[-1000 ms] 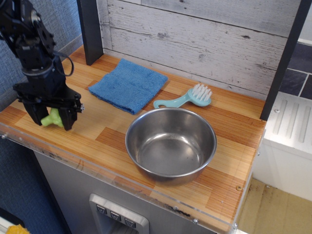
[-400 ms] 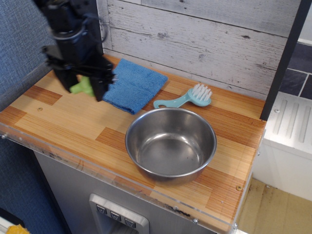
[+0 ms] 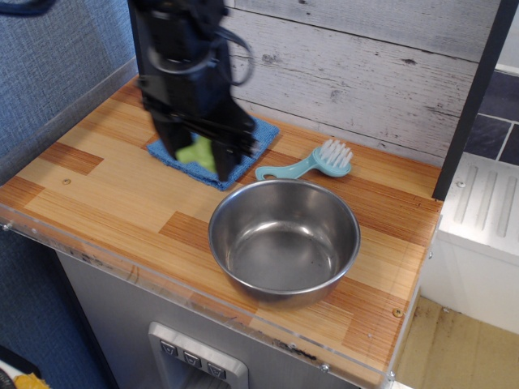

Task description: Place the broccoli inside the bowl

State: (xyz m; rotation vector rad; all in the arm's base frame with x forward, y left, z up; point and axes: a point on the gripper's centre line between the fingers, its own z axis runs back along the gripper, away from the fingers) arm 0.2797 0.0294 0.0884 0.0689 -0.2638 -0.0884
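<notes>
My black gripper (image 3: 198,154) is shut on the small lime-green broccoli (image 3: 197,151) and holds it in the air over the blue cloth (image 3: 243,154), up and to the left of the bowl. The shiny steel bowl (image 3: 285,240) stands empty on the wooden counter at centre right. The gripper and arm are motion-blurred and hide most of the cloth.
A pale teal brush with white bristles (image 3: 312,164) lies behind the bowl near the grey plank wall. A dark post (image 3: 473,97) stands at the right. The wooden counter (image 3: 97,178) ends in a clear front edge (image 3: 162,284).
The gripper lifted the broccoli from the counter's left front and carried it up and to the right, now over the blue cloth close to the bowl.
</notes>
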